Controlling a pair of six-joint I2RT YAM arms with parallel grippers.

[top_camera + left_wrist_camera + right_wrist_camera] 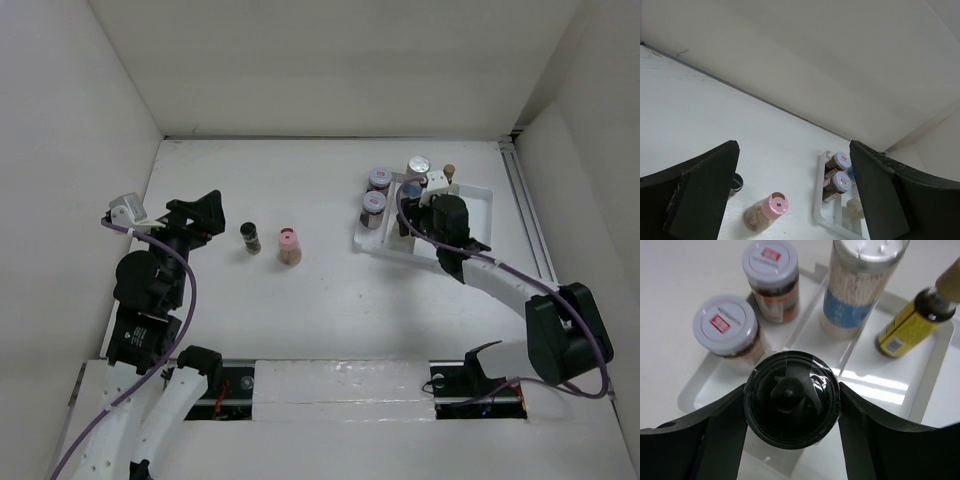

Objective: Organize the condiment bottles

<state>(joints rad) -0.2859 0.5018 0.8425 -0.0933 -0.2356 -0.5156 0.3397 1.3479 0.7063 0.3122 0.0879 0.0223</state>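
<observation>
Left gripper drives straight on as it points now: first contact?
Probably the wall; the small dark narrow jar and the pink-capped bottle stand well below. The left gripper is high and points about level, so it would pass over them.

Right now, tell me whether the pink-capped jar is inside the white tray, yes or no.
No, the pink-capped jar stands on the table, well apart from the white tray.

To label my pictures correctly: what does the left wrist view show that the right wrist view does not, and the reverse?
Only left wrist: the pink-capped jar standing outside the tray. Only right wrist: the black-lidded jar gripped by the right tool, and the yellow bottle. Both: the white tray with two silver-lidded jars in it.
</observation>
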